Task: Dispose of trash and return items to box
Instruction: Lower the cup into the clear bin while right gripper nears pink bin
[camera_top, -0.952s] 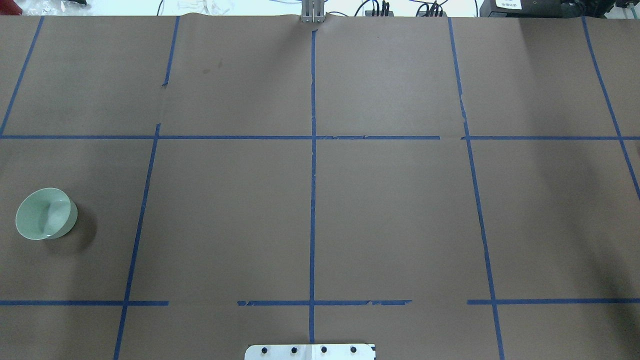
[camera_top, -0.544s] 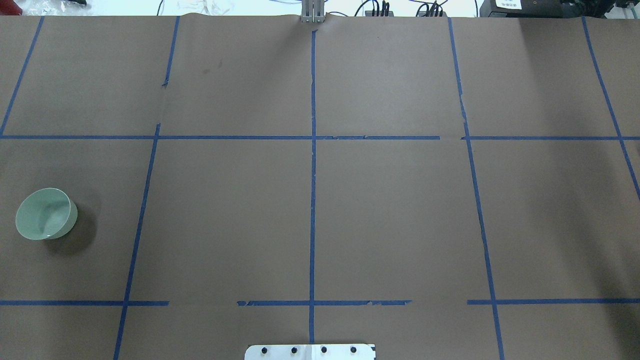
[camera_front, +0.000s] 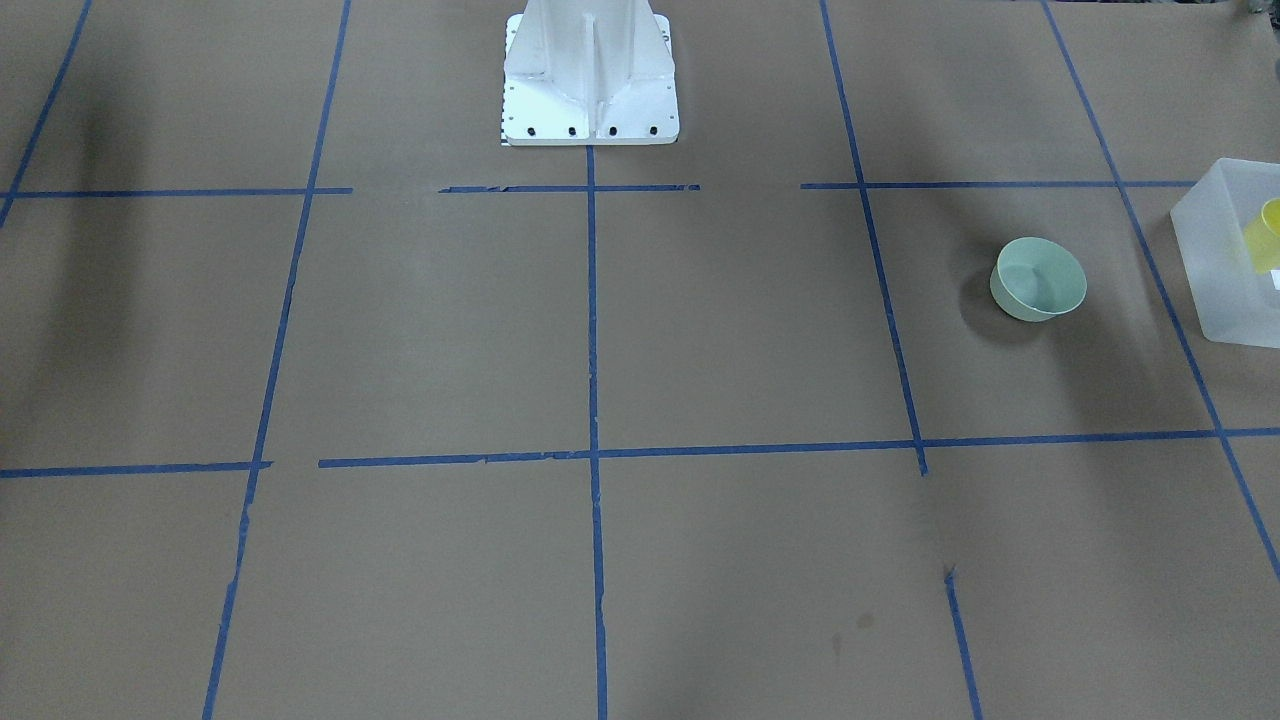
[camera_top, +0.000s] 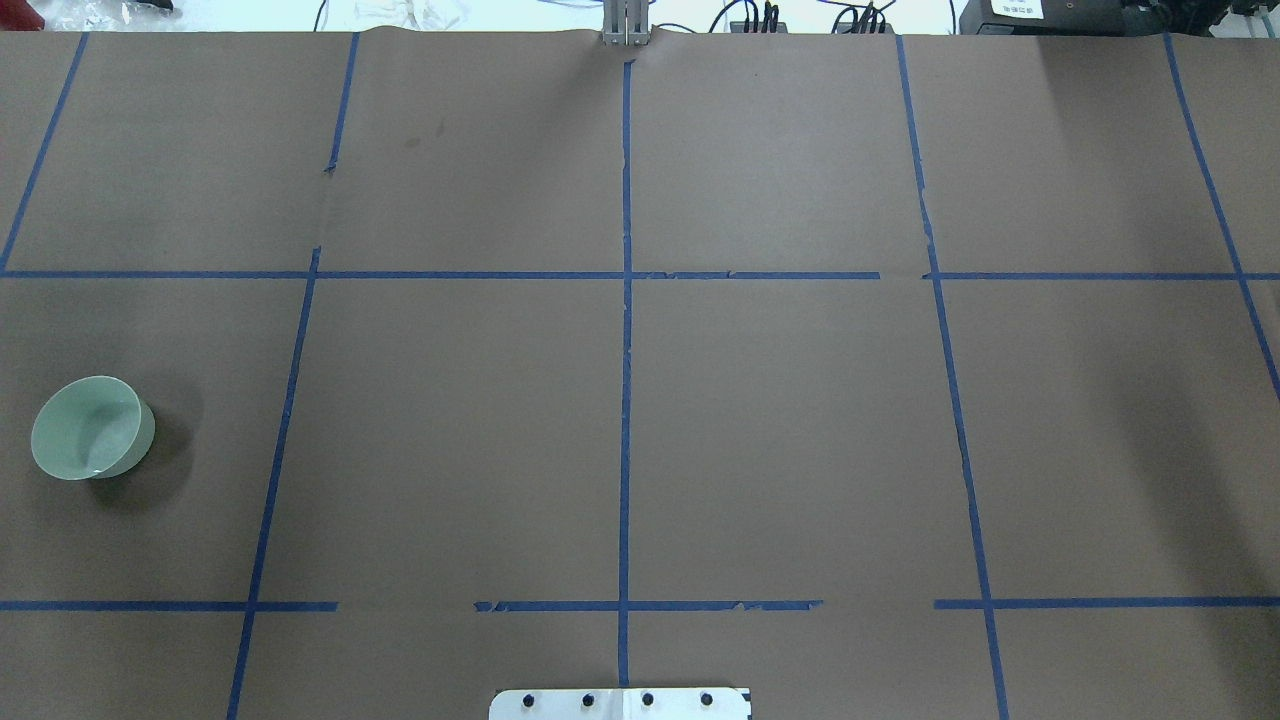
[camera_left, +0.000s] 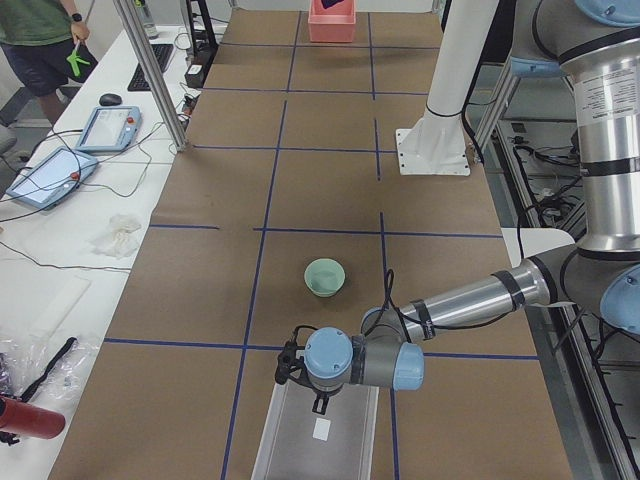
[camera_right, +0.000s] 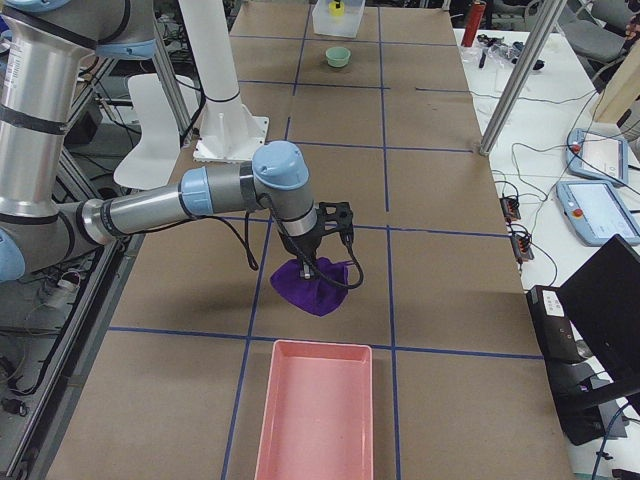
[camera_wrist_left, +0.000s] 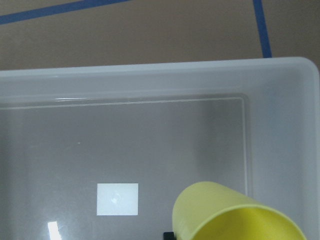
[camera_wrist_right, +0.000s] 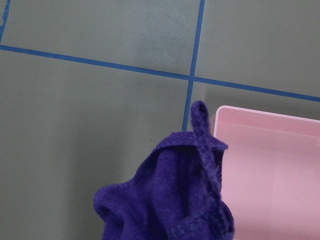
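A: On the brown paper-covered bench (camera_top: 780, 420), aim for the translucent frosted-white rectangular plastic box (camera_wrist_left: 150, 75)?
B: Yes, but first the shallow pink plastic tray (camera_right: 315, 420). Note the purple cloth (camera_right: 315, 290) bunched under the right claw (camera_right: 306, 268), just beside it. It is clenched. Lift over the rim.
A: Pale mint-green round bowl (camera_top: 88, 430)?
B: Upright on the bench, near the box. Probably next.
A: And the small yellow plastic tumbler cup (camera_wrist_left: 220, 210)?
B: Seemingly clenched in the left claw (camera_left: 318, 402), tilted over the box floor. Sink lower, clear of the walls, then release.
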